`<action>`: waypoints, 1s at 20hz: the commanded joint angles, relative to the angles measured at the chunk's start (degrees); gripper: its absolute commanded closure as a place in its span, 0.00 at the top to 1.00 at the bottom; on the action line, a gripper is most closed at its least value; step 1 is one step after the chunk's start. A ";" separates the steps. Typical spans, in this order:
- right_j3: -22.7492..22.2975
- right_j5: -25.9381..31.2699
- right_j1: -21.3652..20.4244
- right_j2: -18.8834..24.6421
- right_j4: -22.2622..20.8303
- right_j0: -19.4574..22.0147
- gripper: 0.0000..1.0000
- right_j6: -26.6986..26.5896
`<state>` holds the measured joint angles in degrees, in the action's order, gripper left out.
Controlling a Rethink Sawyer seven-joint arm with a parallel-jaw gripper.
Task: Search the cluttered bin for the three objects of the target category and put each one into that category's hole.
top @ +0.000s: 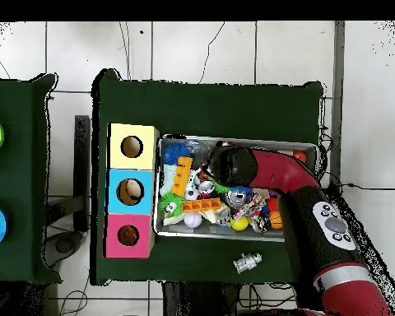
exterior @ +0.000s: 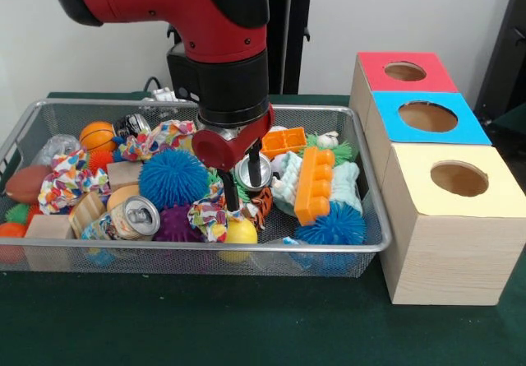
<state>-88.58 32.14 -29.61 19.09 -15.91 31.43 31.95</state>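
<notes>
The wire mesh bin (exterior: pixel 197 247) is full of toys; it also shows in the overhead view (top: pixel 172 233). My gripper (exterior: pixel 243 187) hangs open over the middle of the bin, its black fingers (exterior: pixel 233 196) dipped into the clutter beside a round metal tin (exterior: pixel 251 173). A small yellow rounded toy (exterior: pixel 240 231) lies just below the fingers against the front wall and shows in the overhead view (top: pixel 239 223). A small orange striped toy animal (exterior: pixel 262 204) lies right of the fingers in the front view. In the overhead view the arm hides the gripper. I see no duckling's beak.
Three wooden boxes with holes stand beside the bin: red (exterior: pixel 404 71), blue (exterior: pixel 427 116), yellow (exterior: pixel 459 178). The bin also holds blue spiky balls (exterior: pixel 173 177), an orange block (exterior: pixel 314 183), a can (exterior: pixel 136 216), wooden blocks and patterned cloth. A metal object (top: pixel 248 262) lies outside the bin.
</notes>
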 commanded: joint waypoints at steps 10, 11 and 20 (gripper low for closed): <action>-0.27 -1.12 2.66 -0.44 -1.02 0.91 1.00 9.20; 0.58 0.35 2.53 -1.61 -1.87 -0.05 1.00 8.85; -2.13 1.61 1.99 -0.28 0.14 0.43 1.00 9.26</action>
<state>-88.66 32.14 -29.09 18.43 -15.99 31.35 31.95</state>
